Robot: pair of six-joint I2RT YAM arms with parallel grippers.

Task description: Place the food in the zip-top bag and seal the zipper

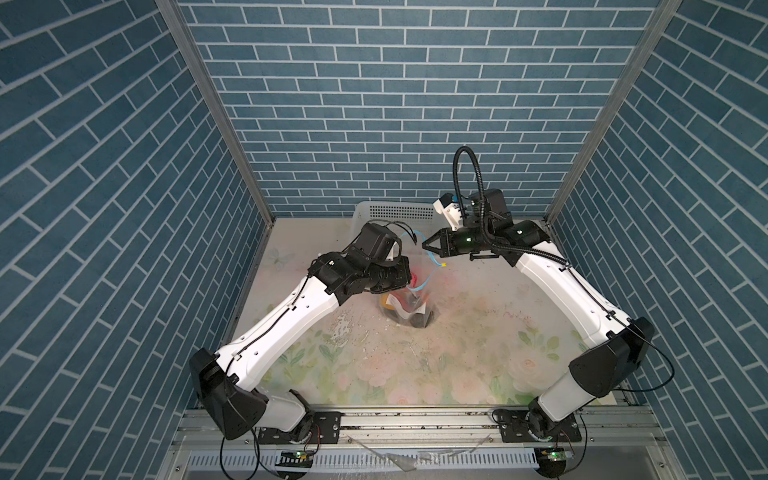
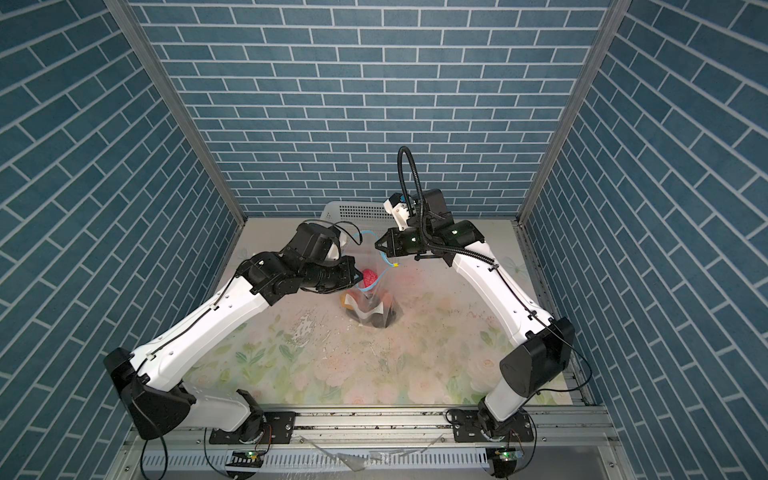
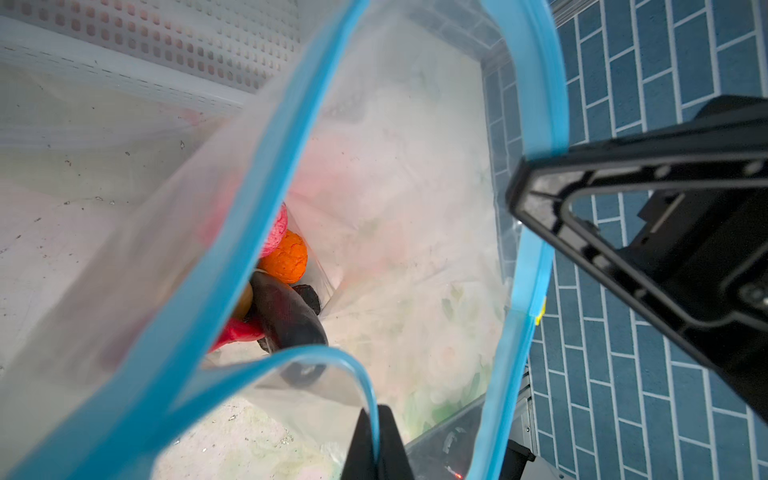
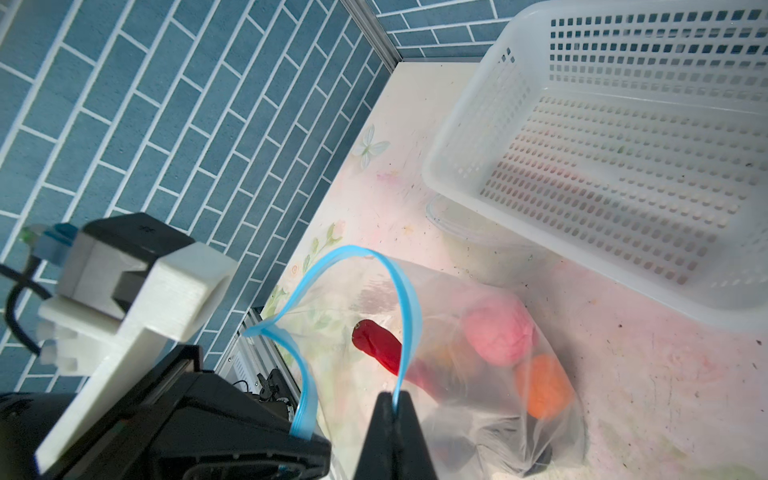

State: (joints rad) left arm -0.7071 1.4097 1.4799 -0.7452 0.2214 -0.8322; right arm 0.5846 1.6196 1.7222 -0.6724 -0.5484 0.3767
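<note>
The zip-top bag [image 1: 409, 309] [image 2: 370, 309] hangs upright over the table with its mouth spread open. My left gripper [image 3: 376, 436] [image 1: 409, 277] is shut on one side of the blue zipper [image 3: 257, 216]. My right gripper [image 4: 395, 411] [image 1: 424, 245] is shut on the opposite side of the zipper [image 4: 409, 299], next to the yellow tab [image 1: 444, 264]. The food lies at the bag's bottom: a pink piece [image 4: 498, 332], an orange piece [image 4: 542, 390] [image 3: 286, 257], a red chilli [image 4: 378, 345] and black lumps [image 3: 286, 311].
A white perforated basket [image 1: 395, 210] [image 4: 623, 145] stands at the back against the brick wall, just behind the bag, with nothing showing inside. Brick walls close in both sides. The floral table top [image 1: 415, 365] stretches toward the front rail.
</note>
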